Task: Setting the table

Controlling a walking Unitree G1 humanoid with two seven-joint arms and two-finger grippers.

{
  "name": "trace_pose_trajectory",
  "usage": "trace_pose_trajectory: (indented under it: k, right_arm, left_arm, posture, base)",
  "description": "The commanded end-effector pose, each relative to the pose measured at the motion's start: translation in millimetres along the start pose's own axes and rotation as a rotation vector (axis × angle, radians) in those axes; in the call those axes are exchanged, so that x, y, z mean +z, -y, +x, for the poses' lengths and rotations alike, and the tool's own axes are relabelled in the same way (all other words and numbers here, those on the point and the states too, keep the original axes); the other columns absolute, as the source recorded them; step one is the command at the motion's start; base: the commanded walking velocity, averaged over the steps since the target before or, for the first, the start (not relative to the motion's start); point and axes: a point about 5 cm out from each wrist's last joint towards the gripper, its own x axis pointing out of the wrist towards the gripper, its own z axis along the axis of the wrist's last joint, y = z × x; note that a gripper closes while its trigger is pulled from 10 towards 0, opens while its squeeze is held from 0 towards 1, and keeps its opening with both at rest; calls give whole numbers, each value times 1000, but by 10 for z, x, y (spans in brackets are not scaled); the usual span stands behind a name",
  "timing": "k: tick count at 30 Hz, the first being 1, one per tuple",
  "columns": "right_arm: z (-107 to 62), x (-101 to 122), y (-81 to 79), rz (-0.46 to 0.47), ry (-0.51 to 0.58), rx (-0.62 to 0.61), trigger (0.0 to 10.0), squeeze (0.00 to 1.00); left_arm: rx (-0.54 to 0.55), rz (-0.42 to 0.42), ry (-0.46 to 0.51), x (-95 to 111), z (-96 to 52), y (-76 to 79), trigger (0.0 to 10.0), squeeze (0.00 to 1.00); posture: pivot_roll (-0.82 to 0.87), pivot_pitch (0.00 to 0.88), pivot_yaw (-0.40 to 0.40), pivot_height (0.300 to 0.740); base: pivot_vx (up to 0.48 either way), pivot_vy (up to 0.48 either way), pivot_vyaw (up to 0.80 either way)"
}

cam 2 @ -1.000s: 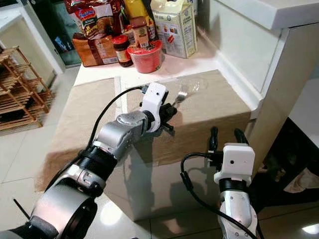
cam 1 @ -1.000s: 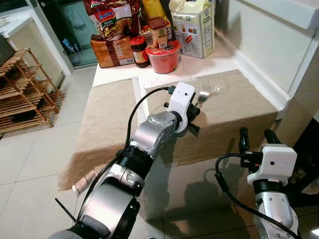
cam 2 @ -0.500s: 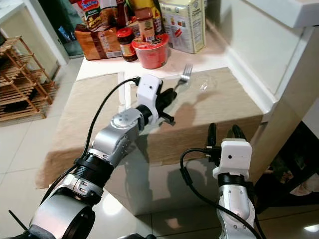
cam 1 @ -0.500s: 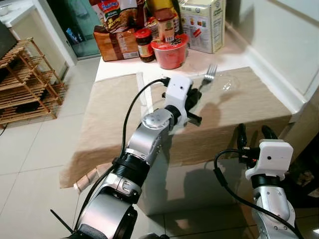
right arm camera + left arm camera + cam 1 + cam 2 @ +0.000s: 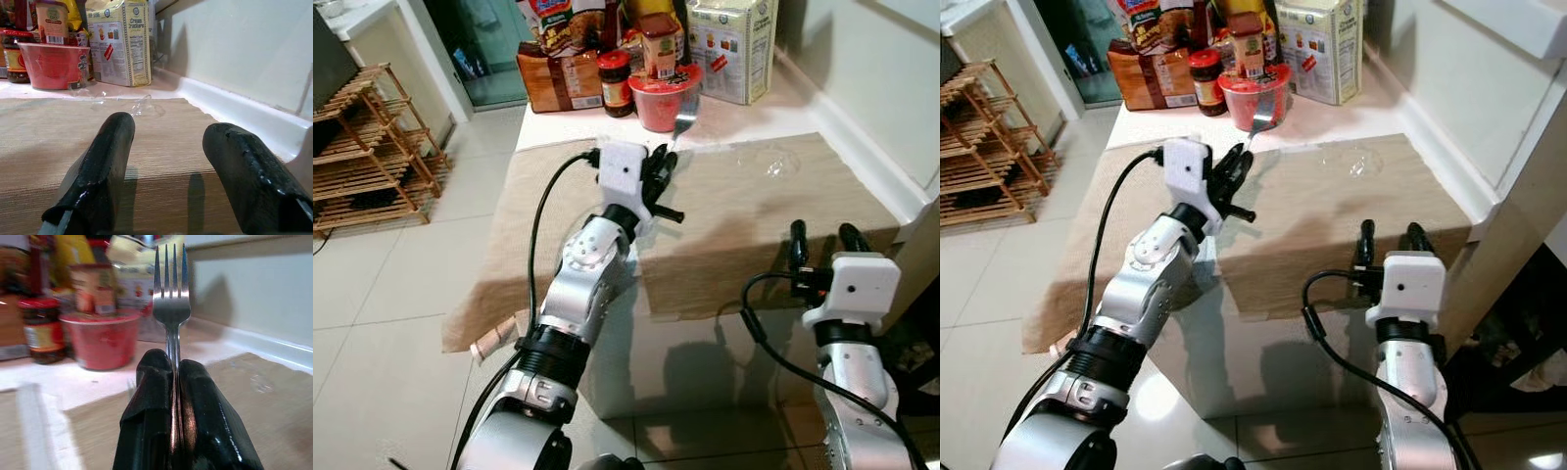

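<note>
Left wrist view: left hand (image 5: 173, 382) pinches fork (image 5: 171, 308) upright, tines up.

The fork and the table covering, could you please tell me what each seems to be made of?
The fork in the left tool looks like polished metal: silvery, with bright reflections. The table covering looks like coarse woven fabric, matte tan, with fine ribbing.

We see a silver four-tined fork (image 5: 171, 303) held aloft by its handle between closed jaws, tines pointing up and away, above the tan cloth (image 5: 754, 225) covering the worktop.
</note>
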Motion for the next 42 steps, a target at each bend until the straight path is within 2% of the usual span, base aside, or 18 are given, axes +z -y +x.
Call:
trace_pose_trajectory:
  k: [1, 5, 6, 8, 9, 14, 16, 18, 25, 30, 42]
  right_arm:
    - [6, 88, -15, 8, 45, -15, 10000, 0]
    - [7, 125, -23, 0, 66, -18, 10000, 0]
    - [-12, 139, 16, -19, 83, -34, 10000, 0]
    - [-21, 139, 37, -24, 86, -42, 10000, 0]
    - [-51, 134, 75, -40, 95, -54, 10000, 0]
    - [-82, 128, 95, -40, 98, -59, 10000, 0]
    - [-126, 124, 99, -34, 98, -61, 10000, 0]
    - [-174, 72, 89, -21, 75, -54, 10000, 0]
    - [-168, -18, 57, 2, 32, -30, 10000, 0]
    - [-151, -72, 71, 18, 6, -35, 10000, 0]
    - [-104, -150, 55, 48, -31, -34, 10000, 0]
  left_arm:
    - [33, 31, -1, -23, -72, -98, 0, 0]
    - [34, 44, -42, -132, -156, -144, 0, 0]
    - [35, 49, -54, -186, -256, -215, 0, 0]
    - [32, 49, -55, -197, -293, -239, 0, 0]
    - [49, 48, -80, -231, -370, -308, 0, 0]
    - [65, 64, -82, -219, -448, -371, 0, 0]
    - [64, 81, -71, -191, -554, -428, 0, 0]
    - [61, 81, -50, -161, -593, -413, 0, 0]
    - [29, 65, -19, -125, -546, -286, 0, 0]
    - [33, 53, -26, -130, -561, -287, 0, 0]
    - [16, 49, -22, -90, -447, -272, 0, 0]
  posture:
    - [-91, 0, 146, 740]
    - [-94, 0, 149, 740]
    - [-89, 0, 153, 740]
    - [-89, 0, 153, 740]
    - [-85, 0, 157, 740]
    - [-86, 0, 164, 740]
    - [-89, 0, 167, 740]
    - [-89, 0, 157, 740]
    - [-93, 0, 153, 740]
    - [-91, 0, 151, 740]
    - [-91, 0, 154, 740]
  base:
    - [0, 0, 0]
    - [0, 0, 0]
    - [0, 0, 0]
    - [0, 0, 0]
    - [0, 0, 0]
    - [0, 0, 0]
    - [0, 0, 0]
    - [0, 0, 0]
    - [0, 0, 0]
    - [0, 0, 0]
    - [-108, 0, 0]
